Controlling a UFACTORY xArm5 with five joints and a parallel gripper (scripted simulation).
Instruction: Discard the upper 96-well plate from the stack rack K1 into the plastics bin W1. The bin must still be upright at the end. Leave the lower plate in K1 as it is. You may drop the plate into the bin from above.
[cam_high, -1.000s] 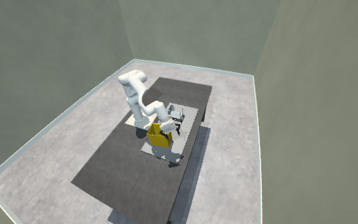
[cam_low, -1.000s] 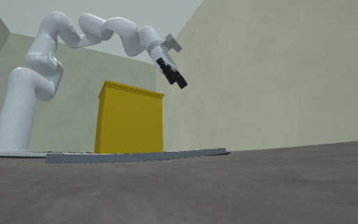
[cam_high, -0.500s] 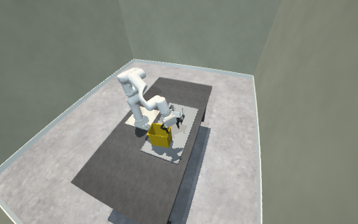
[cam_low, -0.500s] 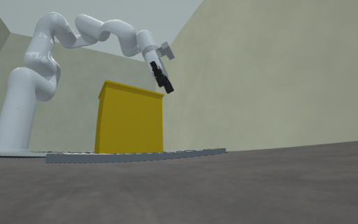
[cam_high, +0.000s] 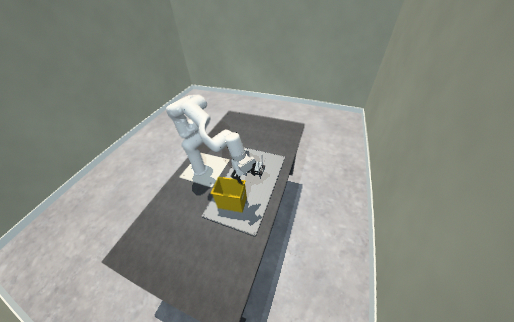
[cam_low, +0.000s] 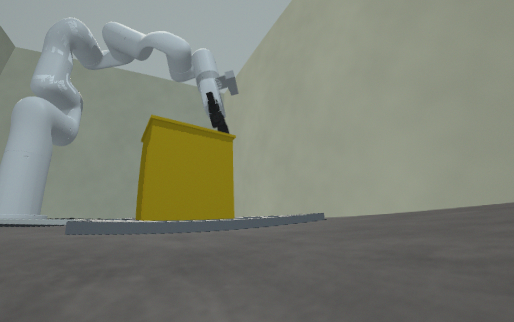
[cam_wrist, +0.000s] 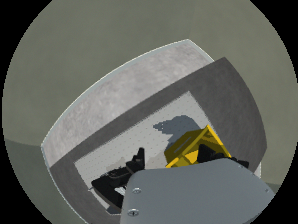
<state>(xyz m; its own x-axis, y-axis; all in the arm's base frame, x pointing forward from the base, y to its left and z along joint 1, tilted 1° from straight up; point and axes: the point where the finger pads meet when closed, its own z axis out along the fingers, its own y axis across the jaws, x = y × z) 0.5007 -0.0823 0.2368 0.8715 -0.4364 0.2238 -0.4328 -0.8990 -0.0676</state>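
The yellow bin W1 (cam_high: 229, 195) (cam_low: 185, 172) (cam_wrist: 189, 149) stands upright on a pale mat (cam_high: 255, 212) (cam_low: 200, 226). The stack rack K1 (cam_high: 258, 167) (cam_wrist: 120, 177) is a small dark frame on the same mat, just beyond the bin. Its plates are too small to make out. My gripper (cam_high: 237, 176) (cam_low: 219, 121) is open and empty. It points down between the bin's far rim and the rack, with its fingertips about level with the rim. In the exterior view the bin hides the rack.
The arm's base (cam_high: 202, 176) stands on a pale pad (cam_high: 192, 167) left of the bin. The dark table (cam_high: 175, 250) runs long towards the front. Its right edge lies close beside the mat.
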